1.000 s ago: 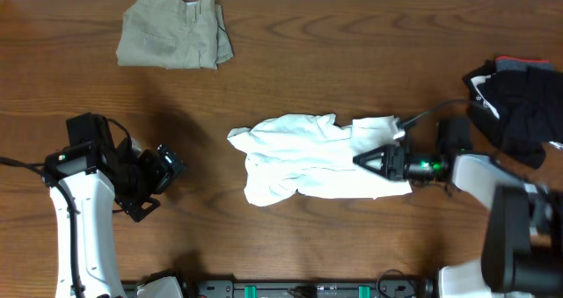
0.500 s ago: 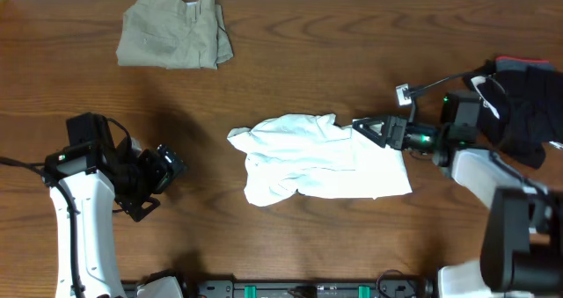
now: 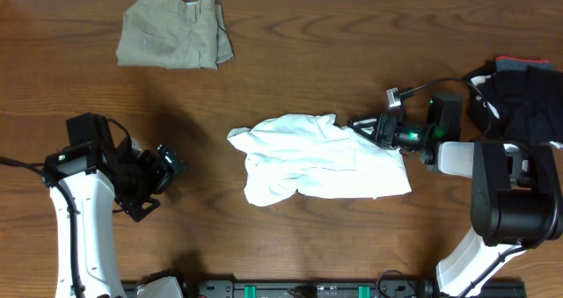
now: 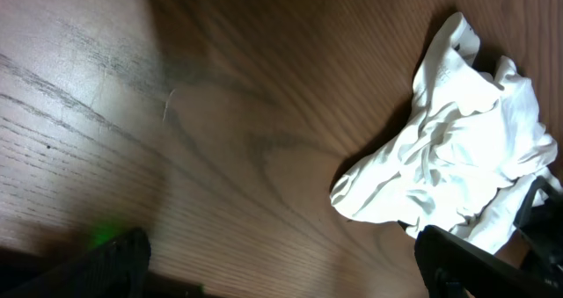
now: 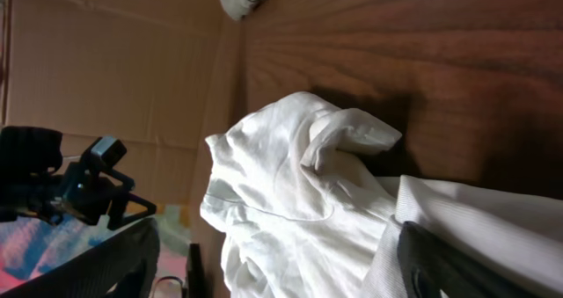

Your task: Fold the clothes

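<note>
Shift — we saw right gripper leave right edge of crumpled white cotton T-shirt for its far corner, w/ fingers spread — fold not begun.

garments 3 | white T-shirt 1, mid-table | khaki trousers 1, far edge toward the left corner | black bundle 1, right edge | arms 2: left arm, right arm | grippers 2: left gripper, right gripper | wooden table 1
</note>
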Controlling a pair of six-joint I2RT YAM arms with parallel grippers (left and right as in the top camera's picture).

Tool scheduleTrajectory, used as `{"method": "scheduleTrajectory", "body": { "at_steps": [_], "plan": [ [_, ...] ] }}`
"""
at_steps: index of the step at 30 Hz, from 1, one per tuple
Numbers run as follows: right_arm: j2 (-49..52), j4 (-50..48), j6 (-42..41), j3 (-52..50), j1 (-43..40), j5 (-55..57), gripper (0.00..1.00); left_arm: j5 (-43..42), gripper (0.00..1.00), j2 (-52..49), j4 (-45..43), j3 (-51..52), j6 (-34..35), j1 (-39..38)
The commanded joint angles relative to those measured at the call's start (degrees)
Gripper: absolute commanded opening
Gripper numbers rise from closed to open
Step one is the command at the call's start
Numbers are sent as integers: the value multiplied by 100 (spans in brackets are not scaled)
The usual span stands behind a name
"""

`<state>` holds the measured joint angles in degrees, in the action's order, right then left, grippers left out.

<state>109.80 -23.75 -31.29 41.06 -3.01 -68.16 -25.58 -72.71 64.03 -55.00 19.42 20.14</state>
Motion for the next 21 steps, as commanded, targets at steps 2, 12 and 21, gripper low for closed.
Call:
{"method": "scheduleTrajectory", "body": {
  "at_steps": [2, 12, 21],
  "plan": [
    [-267, -153, -439, -20, 55, 42, 81, -61, 98, 9, 28, 42, -256, -24],
    [-2785, 669, -614, -15, 59, 334, 99, -286, 98, 9, -308, 120, -629, -470],
    [-4640, 3469, 155, 129, 238, 2872, 99, -1141, 98, 9, -1641, 1071, -260, -1071]
  ]
}}
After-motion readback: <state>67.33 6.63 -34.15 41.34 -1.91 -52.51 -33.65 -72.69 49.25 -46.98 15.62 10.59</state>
